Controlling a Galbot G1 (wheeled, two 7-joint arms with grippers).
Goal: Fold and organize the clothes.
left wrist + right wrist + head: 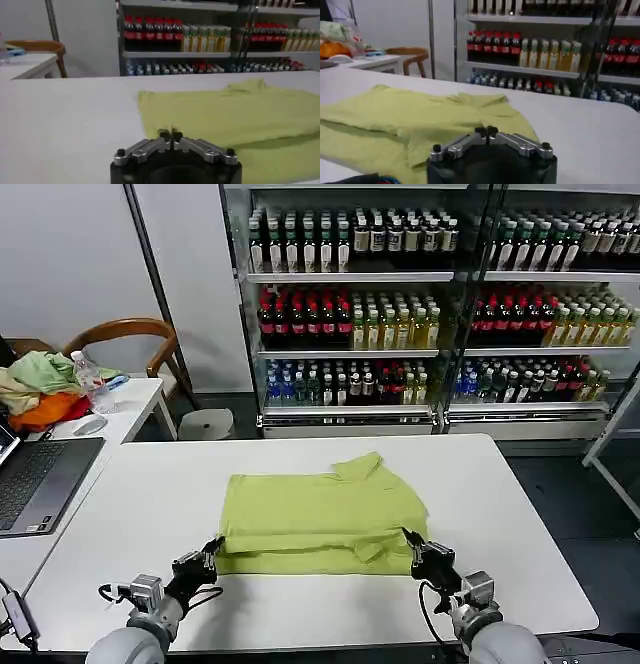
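Note:
The clothes are one lime yellow-green shirt (320,514), lying flat and folded into a rough rectangle in the middle of the white table (500,504), with its collar end toward the right. My left gripper (214,546) is at the shirt's front left corner, fingers shut with no cloth visible between them. My right gripper (409,539) is at the front right corner, also shut with nothing visible in it. In the left wrist view the shut left gripper (170,135) points at the shirt (235,112). In the right wrist view the right gripper (486,132) sits just before the shirt (410,112).
A side table at the left carries a laptop (40,484), a water bottle (90,376) and a heap of pale green, beige and orange garments (40,389). A wooden chair (130,334) stands behind it. Glass-fronted drink shelves (400,314) line the back.

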